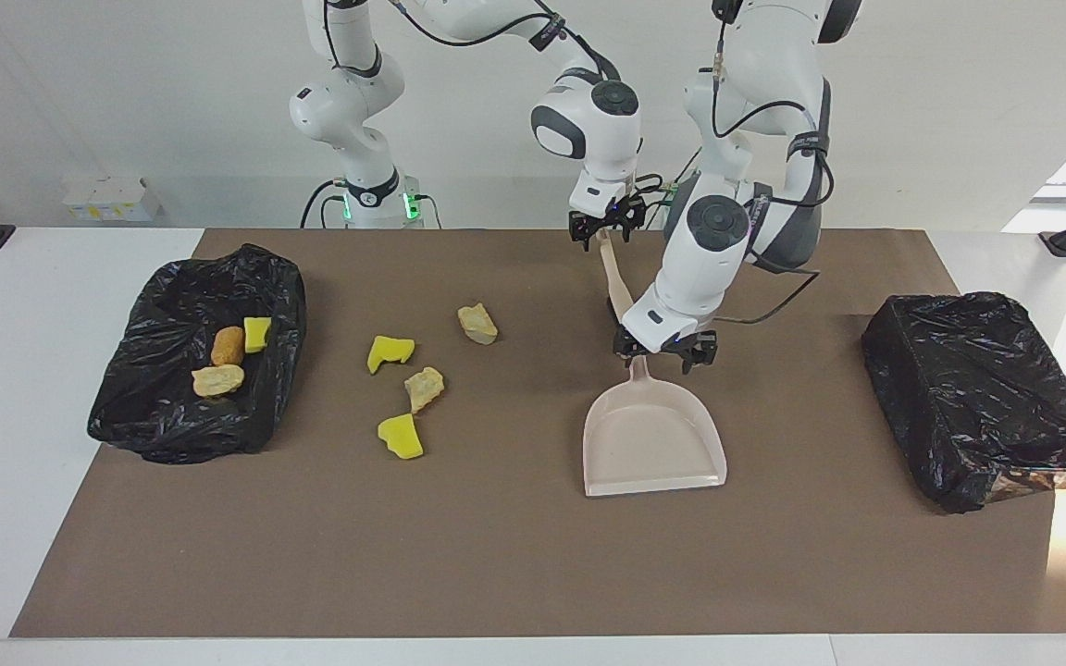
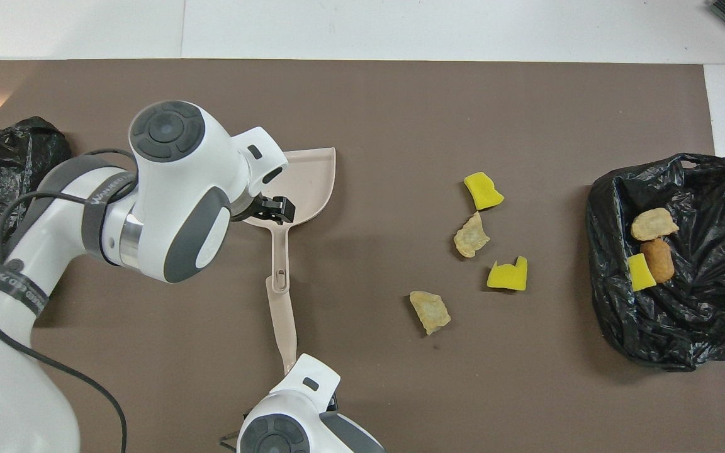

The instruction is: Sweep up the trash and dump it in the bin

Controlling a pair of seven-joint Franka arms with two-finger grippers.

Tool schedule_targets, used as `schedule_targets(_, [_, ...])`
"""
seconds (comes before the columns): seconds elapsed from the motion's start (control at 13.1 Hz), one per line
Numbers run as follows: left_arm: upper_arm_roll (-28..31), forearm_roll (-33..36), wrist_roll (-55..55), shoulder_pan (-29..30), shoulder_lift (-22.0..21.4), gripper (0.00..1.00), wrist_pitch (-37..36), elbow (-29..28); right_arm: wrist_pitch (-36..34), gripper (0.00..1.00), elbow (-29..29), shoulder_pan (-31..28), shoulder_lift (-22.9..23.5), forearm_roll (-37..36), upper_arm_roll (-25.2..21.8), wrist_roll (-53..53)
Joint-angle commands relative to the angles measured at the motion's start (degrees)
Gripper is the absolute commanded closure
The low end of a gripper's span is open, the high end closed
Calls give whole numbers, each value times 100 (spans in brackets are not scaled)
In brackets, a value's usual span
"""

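The step in hand is, in my judgement, the taking up of the sweeping set, and no sweeping is begun for the loose pieces. The left tool (image 1: 664, 350) hovers low over the beige plastic dustpan (image 1: 653, 444), just where its thin handle joins the pan; its jaws stand wide apart and hold nothing. The right tool (image 1: 603, 231) is at the upper end of the long beige plastic brush handle (image 1: 614, 277), which lies clipped along the dustpan handle. It has no grip on this handle yet; its jaws are only starting to close.

From the left tool toward the right arm's end of the surface lie four pieces of the trash: a yellow sponge chunk (image 1: 390, 352), a second yellow chunk (image 1: 401, 436) and two tan bread-like lumps (image 1: 478, 324) (image 1: 424, 388). Three more pieces (image 1: 228, 345) are already in the open black plastic bag bin (image 1: 172, 407) past them. A second black bag bundle (image 1: 986, 398) sits toward the left arm's end.

The next move, I think, calls for both tools to close firmly, then to separate the brush from the pan without tipping it, and to carry them to the loose pieces.

A flat brown mat (image 1: 496, 555) covers the white surface (image 1: 24, 370). The room has a plain white wall (image 1: 126, 92); small white boxes (image 1: 112, 199) stand at its foot
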Motion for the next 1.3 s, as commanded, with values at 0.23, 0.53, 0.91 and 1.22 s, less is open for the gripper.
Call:
schedule_targets(0.23, [69, -51, -617, -316, -649, 43, 159, -893, 110, 55, -210, -69, -125, 331, 16, -329])
schedule_targets(0.53, [69, -175, -1050, -343, -657, 100, 159, -937, 48, 96, -192, -60, -125, 429, 16, -302])
schedule_targets(0.91, [78, -175, -980, -299, -649, 56, 255, -928, -337, 100, -183, -103, -448, 429, 7, -109])
schedule_targets(1.22, [78, -183, -1006, -308, -631, 55, 607, -963, -1986, 100, -201, -902, -1467, 446, -2, -161])
